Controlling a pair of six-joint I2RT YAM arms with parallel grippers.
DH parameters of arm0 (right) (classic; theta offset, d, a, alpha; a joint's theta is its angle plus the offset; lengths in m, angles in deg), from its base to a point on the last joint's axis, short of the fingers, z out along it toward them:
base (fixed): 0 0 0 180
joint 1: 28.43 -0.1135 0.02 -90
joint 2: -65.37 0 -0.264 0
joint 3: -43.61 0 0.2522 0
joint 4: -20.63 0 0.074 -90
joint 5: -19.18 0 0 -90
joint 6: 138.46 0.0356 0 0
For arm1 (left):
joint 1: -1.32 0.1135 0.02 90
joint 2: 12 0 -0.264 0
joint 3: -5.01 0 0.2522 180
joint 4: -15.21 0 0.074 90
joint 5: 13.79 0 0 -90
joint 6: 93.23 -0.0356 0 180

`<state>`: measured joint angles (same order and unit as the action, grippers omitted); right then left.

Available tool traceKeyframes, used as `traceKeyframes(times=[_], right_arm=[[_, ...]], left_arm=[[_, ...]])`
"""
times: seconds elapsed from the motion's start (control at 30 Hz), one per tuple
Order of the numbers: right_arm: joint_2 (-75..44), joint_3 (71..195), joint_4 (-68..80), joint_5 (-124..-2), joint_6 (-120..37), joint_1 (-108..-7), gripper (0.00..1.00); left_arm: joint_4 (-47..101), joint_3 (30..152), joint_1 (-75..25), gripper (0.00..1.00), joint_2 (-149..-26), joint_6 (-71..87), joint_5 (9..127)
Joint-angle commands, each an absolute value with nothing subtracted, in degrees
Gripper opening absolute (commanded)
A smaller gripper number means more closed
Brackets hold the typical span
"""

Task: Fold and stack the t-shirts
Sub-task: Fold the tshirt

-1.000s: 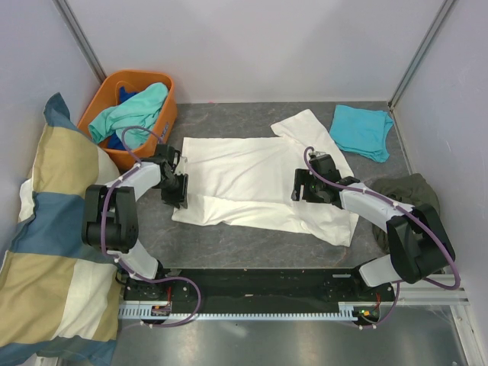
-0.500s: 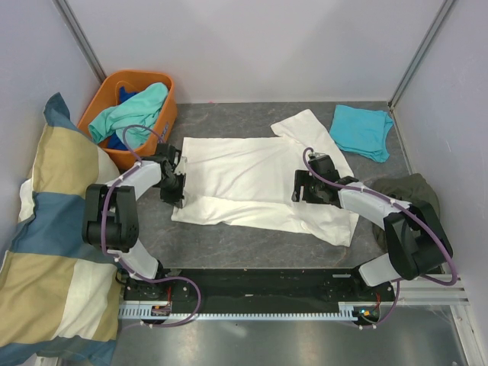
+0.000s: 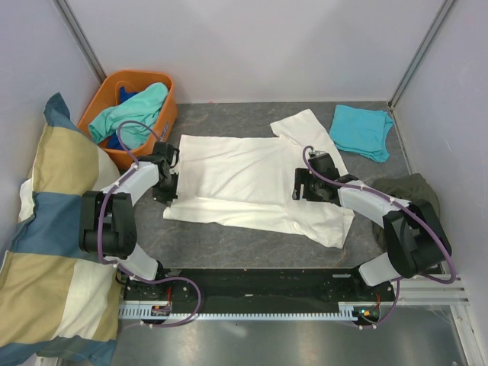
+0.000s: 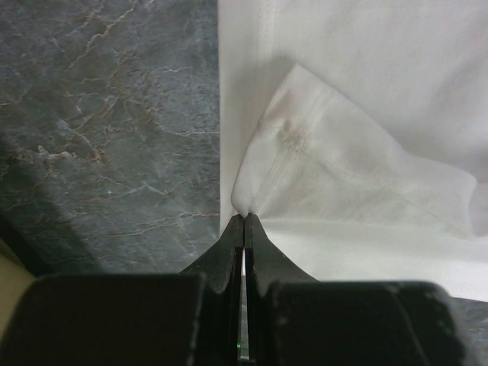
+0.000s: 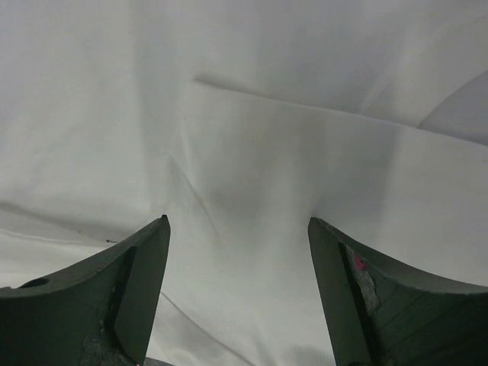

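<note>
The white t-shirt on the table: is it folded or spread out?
Mostly spread out. The white t-shirt lies flat, one sleeve sticking out; the left gripper pinches only its edge.

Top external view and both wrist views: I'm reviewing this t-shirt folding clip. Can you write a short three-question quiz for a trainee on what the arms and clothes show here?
1. True or false: the left gripper has its jaws shut on the white t-shirt.
2. Where does the turquoise t-shirt lie?
A. On top of the white t-shirt
B. On the table, at its far right
C. In the right gripper
3. Fill in the blank: the right gripper's jaws are ____ over the white t-shirt.

Key: 1 true; 2 B; 3 open.
</note>
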<state>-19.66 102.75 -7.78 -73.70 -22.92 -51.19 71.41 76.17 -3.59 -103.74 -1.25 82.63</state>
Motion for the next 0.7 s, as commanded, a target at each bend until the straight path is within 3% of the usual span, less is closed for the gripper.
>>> traceKeyframes(times=[0.0, 0.17, 0.27, 0.67], right_arm=[[-20.14, 104.92, -7.37, -74.69, -23.85, -50.84, 0.82], [-19.88, 104.48, -7.37, -75.04, -23.68, -50.84, 0.82], [-20.14, 104.30, -7.45, -75.04, -23.42, -50.75, 0.82], [-19.26, 105.27, -9.03, -76.36, -23.50, -50.75, 0.82]], left_arm=[[72.39, 76.77, -3.51, 0.02, -101.82, -0.24, 86.50], [72.30, 76.51, -3.52, 0.05, -100.24, 0.28, 86.14], [72.30, 76.60, -3.51, 0.17, -99.54, 0.46, 85.97], [69.93, 77.74, -3.60, 0.39, -92.33, 1.25, 87.38]])
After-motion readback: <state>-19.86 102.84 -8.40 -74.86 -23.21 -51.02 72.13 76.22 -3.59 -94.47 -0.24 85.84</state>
